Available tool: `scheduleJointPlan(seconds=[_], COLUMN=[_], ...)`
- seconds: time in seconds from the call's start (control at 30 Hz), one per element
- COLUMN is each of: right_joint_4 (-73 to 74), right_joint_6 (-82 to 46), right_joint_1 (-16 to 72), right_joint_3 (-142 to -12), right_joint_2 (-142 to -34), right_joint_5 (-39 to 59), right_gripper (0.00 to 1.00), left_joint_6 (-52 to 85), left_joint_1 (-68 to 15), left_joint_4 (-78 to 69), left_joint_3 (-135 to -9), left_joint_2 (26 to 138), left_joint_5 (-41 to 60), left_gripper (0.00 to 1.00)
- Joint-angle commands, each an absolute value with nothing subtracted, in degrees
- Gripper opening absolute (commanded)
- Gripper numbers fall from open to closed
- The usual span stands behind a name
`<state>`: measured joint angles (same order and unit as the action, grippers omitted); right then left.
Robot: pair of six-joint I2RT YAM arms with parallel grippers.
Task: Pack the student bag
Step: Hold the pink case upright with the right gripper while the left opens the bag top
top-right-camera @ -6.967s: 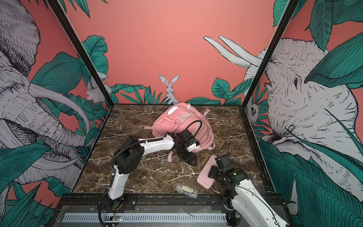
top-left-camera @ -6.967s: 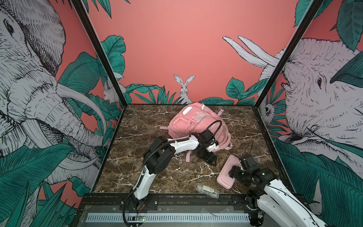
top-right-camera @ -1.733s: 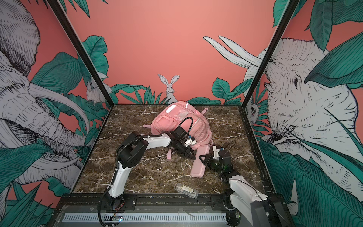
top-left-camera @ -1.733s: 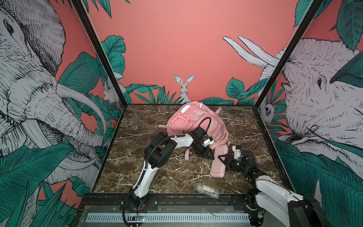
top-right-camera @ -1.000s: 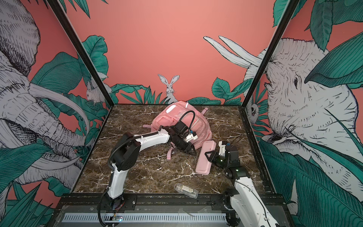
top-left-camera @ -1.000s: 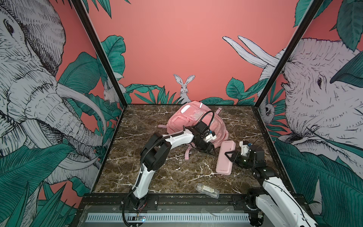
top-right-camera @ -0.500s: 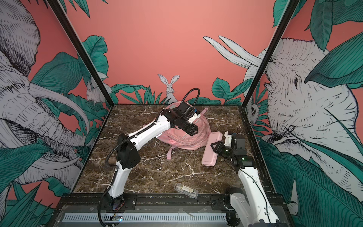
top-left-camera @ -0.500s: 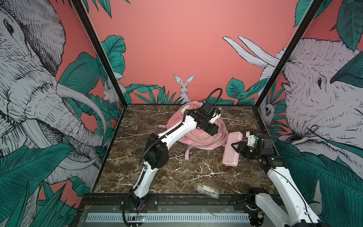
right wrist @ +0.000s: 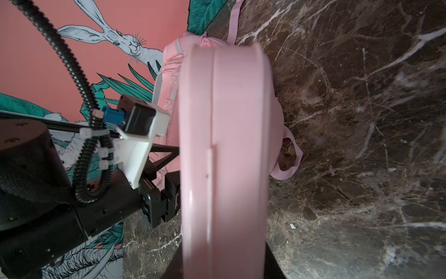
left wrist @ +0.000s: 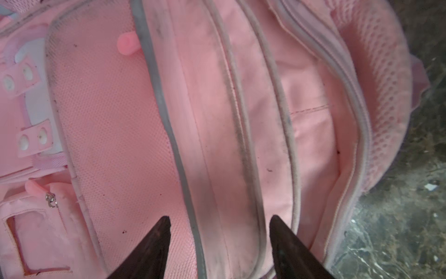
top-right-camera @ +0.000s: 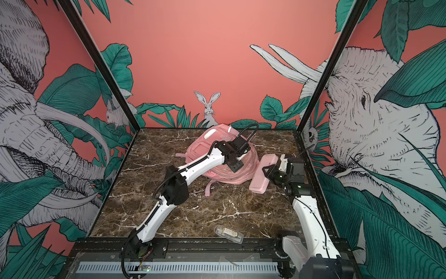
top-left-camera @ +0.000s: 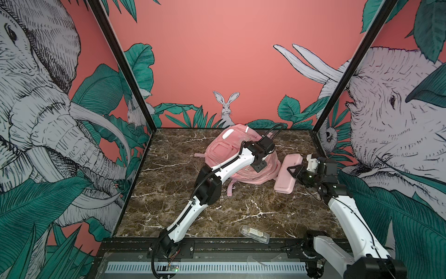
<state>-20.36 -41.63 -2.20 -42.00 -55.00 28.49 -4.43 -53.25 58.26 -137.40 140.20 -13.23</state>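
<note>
Left wrist view: how does the left claw (left wrist: 219, 219) stand?

Spread wide. Its two dark fingers (left wrist: 156, 239) are apart over the student bag (left wrist: 120, 135), with nothing pinched between them. Whether the tips touch the fabric, I cannot tell from where I stand.

And where is the bag?

In both top views the bag (top-left-camera: 218, 152) lies near the back edge of the desk (top-left-camera: 169, 193), about midway along it. The left arm reaches over it.

What about the other claw?

The right claw (top-left-camera: 293, 170) is clamped on the long side of a pink pencil case (top-left-camera: 287, 174). The case is just beside the bag, toward the desk's right edge. Its near end hangs low, and I cannot tell whether it meets the marble.

Do the wrist cameras add anything?

The right wrist view looks along the case (right wrist: 224, 145) edge-on, showing the seam between its two halves, with the left arm's wrist behind it. The left wrist view gives the bag's grey-edged zip lines, pale lining between two of them, and a small silver zip pull (left wrist: 51, 201).

And the top views alone?

Only they take in a small clear packet (top-right-camera: 228, 233), lying near the front edge of the desk, right of the middle.
</note>
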Motion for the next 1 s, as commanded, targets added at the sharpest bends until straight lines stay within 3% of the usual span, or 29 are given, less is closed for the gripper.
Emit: scheduleJointPlan(seconds=[0.0, 0.37, 0.47, 0.63, 0.97], right_joint_4=[-17.3, -17.3, -17.0, -16.7, -15.8], right_joint_6=[-42.2, -42.4, -42.4, -42.3, -42.8], right_joint_1=[-2.4, -2.5, -2.4, -2.5, -2.5], right_joint_3=[-42.8, -40.7, -40.2, -40.0, -38.7], right_joint_2=[-54.3, -52.7, -52.9, -53.0, -53.0], right_joint_5=[28.9, 29.2, 29.5, 29.8, 30.0], right_gripper=[0.13, 0.12, 0.11, 0.11, 0.10], left_joint_6=[-6.4, -7.7, -7.8, -7.7, -7.7], left_joint_1=[-54.1, -54.8, -54.8, -54.6, -53.4], left_joint_4=[56.4, 57.3, 57.0, 56.1, 56.2], left_joint_3=[-136.8, -139.6, -138.5, -137.2, -137.3], left_joint_2=[138.8, 143.8, 143.2, 141.8, 140.9], left_joint_5=[-17.2, -22.8, -23.8, -23.9, -23.2], left_gripper=[0.66, 0.66, 0.58, 0.34, 0.32])
